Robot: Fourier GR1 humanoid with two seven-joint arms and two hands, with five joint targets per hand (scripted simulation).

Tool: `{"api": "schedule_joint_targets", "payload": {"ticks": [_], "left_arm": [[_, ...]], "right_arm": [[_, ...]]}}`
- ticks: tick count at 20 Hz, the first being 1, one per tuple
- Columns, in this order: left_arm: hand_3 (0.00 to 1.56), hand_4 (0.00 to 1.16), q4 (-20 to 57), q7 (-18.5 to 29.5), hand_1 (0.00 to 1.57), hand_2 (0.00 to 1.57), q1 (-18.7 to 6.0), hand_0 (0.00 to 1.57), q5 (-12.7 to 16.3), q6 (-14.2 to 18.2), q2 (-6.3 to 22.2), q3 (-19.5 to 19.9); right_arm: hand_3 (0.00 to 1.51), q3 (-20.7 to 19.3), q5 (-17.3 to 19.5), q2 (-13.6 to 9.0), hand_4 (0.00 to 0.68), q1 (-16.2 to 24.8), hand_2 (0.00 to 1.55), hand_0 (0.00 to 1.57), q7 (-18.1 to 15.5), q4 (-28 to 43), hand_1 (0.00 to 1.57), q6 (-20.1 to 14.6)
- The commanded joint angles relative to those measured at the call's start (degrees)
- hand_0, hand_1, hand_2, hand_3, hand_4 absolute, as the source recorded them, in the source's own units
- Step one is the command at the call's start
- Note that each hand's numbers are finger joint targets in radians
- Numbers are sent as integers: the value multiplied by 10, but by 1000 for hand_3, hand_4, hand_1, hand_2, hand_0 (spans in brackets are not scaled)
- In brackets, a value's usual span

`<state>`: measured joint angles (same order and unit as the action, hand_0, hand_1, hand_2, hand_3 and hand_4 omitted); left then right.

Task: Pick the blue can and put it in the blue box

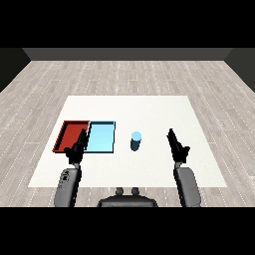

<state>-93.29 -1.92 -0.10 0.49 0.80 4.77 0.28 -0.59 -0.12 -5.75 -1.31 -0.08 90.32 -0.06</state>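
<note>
A blue can (135,141) stands upright on the white table, just right of the light blue tray (101,138). My right hand (177,146) hovers to the right of the can, well apart from it, with its fingers straight and holding nothing. My left hand (78,148) is at the left, over the seam between the red tray and the light blue tray, its fingers straight too. Nothing lies in the light blue tray.
A red tray (71,135) lies against the light blue tray's left side. The white table (149,112) stretches back behind the trays and out to the right of my right hand. A grey wooden floor surrounds it.
</note>
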Motion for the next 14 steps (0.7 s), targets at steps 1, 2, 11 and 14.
{"api": "schedule_joint_targets", "payload": {"ticks": [1, 2, 11, 14], "left_arm": [[0, 0, 8, 4, 0, 0, 0, 0, -6, -7, -3, 2], [0, 0, 15, 7, 0, 0, 1, 0, -9, -11, -3, 0], [0, 0, -1, 232, 0, 0, 1, 0, 53, -46, -33, 30], [0, 0, 22, 261, 0, 0, 7, 0, 59, -66, -32, 28]], "right_arm": [[0, 1, 23, 7, 0, -13, 0, 0, 5, -10, 0, -7], [0, 4, 28, 12, 0, -25, 0, 0, 8, -19, 0, -14], [0, -13, -67, 44, 0, -73, 0, 0, -137, -40, 0, 53], [0, -18, -73, 41, 0, -86, 0, 0, -153, -55, 0, 62]]}}
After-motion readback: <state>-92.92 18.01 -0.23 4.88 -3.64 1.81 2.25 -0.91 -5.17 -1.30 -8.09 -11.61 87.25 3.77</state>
